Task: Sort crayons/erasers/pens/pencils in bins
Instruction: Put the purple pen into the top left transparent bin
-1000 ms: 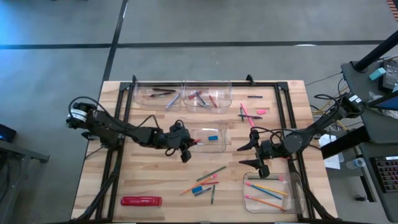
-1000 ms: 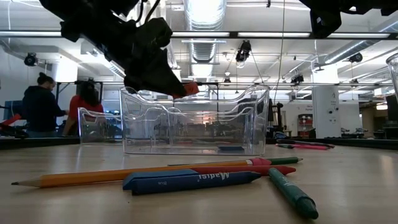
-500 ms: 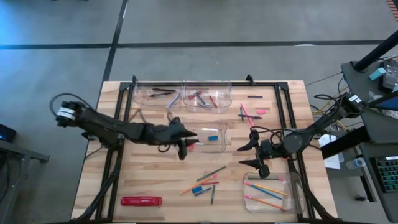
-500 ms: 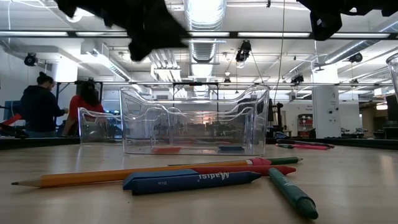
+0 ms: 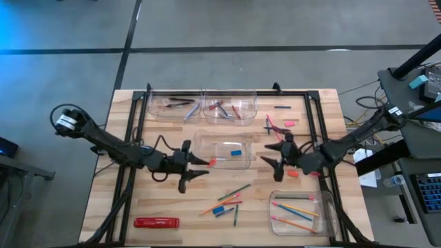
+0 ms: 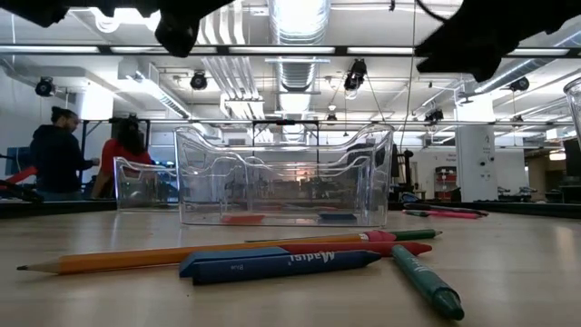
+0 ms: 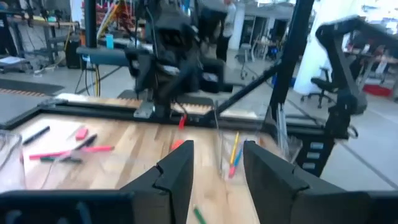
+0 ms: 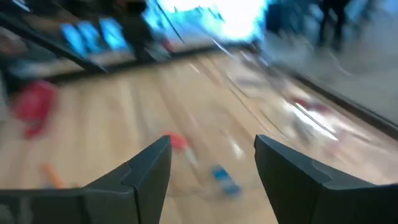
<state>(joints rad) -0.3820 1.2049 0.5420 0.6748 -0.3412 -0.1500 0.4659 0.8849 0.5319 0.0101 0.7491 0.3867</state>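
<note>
Left claw (image 5: 196, 168) open and empty, mid-frame, beside middle bin (image 5: 222, 153).
Right claw (image 5: 273, 156) open, empty too; blue eraser (image 5: 236, 152) and red eraser (image 5: 213, 161) inside bin.

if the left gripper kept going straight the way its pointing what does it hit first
Probably the right gripper or its arm: the left gripper, open and empty, points almost level over the middle bin, where a red eraser lies. It is high enough to pass over the rim.

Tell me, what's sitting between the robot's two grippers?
The middle bin, clear, holding a blue eraser and a red one, lies between the left gripper and right gripper in the high view.
</note>
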